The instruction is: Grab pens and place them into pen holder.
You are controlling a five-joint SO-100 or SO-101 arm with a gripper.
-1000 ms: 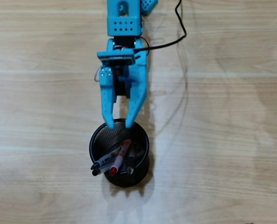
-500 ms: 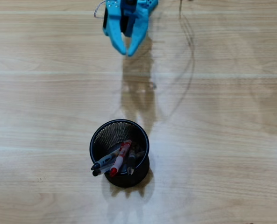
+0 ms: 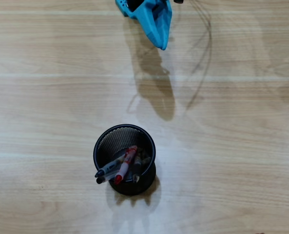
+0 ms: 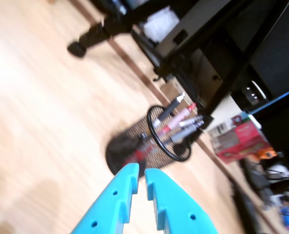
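The black mesh pen holder (image 3: 101,144) stands on the wooden table in the lower middle of the overhead view. Several pens lean inside it, among them a red one (image 3: 126,162) and a dark-tipped one (image 3: 106,170). My blue gripper (image 3: 161,45) is at the top edge, far from the holder, with its fingers together and nothing between them. In the wrist view, which is blurred, the pen holder (image 4: 134,139) lies ahead of the gripper (image 4: 141,168). The pens (image 4: 179,118) stick out of its rim. The two jaws are nearly touching, with only a thin slit between them.
The shadow of a cable (image 3: 202,53) falls on the table at the upper right of the overhead view. Beyond the table edge the wrist view shows dark furniture (image 4: 207,44) and a red box (image 4: 237,139).
The arm has drawn back from the holder's rim to the top edge of the overhead view. Its fingers, spread a second ago, have come together. The pens and holder have not moved.
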